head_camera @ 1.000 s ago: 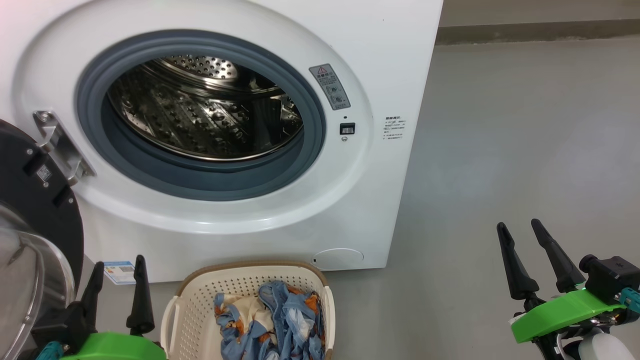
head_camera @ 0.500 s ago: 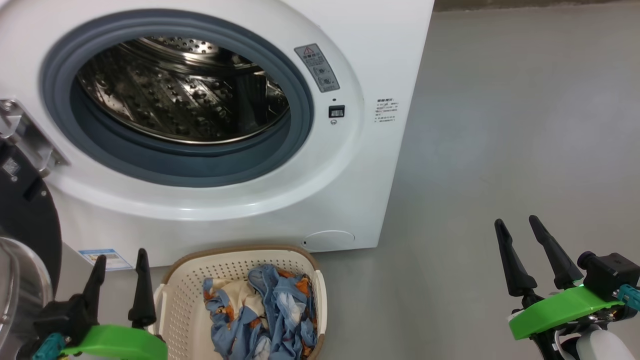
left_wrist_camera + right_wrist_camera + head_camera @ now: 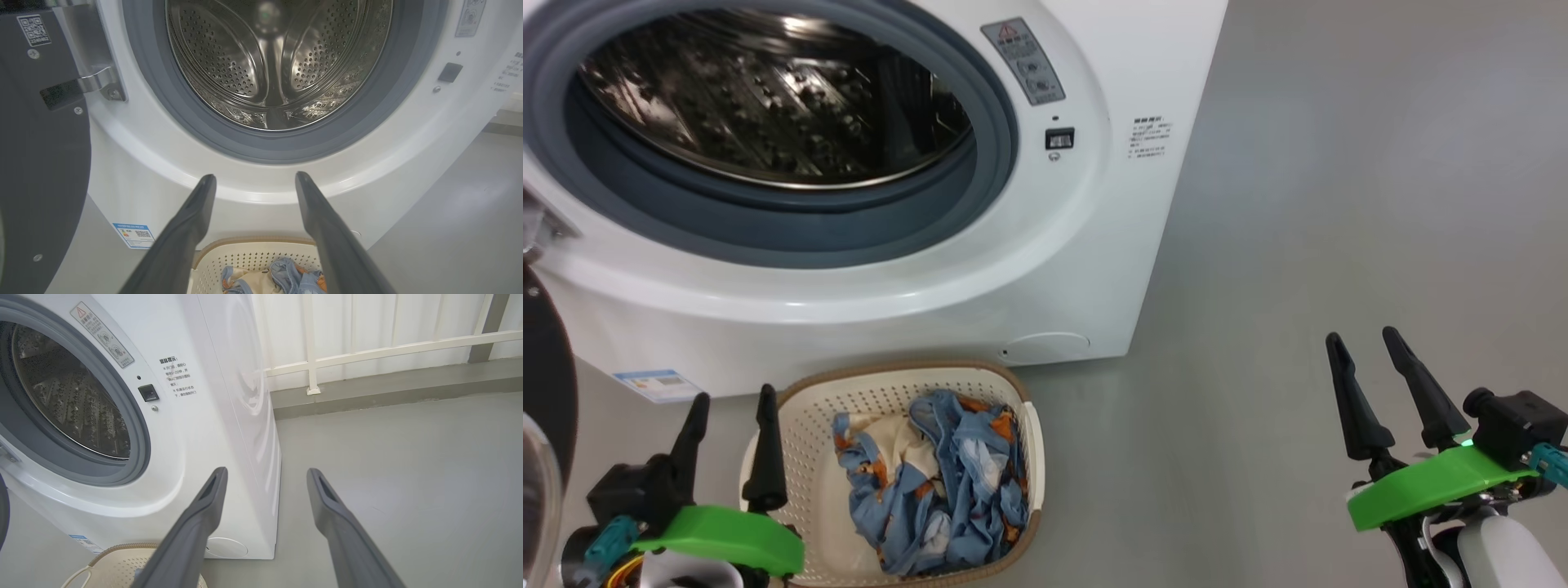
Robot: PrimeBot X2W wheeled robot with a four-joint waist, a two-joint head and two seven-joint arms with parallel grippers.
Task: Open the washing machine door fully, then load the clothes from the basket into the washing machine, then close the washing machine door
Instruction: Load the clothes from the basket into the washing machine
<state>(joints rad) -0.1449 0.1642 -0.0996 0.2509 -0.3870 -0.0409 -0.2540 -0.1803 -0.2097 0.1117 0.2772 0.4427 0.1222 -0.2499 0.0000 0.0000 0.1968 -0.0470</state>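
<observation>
Black-fingered, the left gripper (image 3: pixel 733 394), lower left, and right gripper (image 3: pixel 1360 335), lower right, both stand wide, empty. Between them, lower centre of the head view, the clothes (image 3: pixel 931 482) lie heaped in the basket (image 3: pixel 821 416): soft, light, probably tangled, best pinched at a raised fold. Beyond, the washer (image 3: pixel 1086 269) gapes, door (image 3: pixel 543 367) swung to the left edge.

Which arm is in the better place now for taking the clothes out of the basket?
Left. The left gripper is open beside the basket, close to the clothes; the right gripper, also open, is far off over the floor.
</observation>
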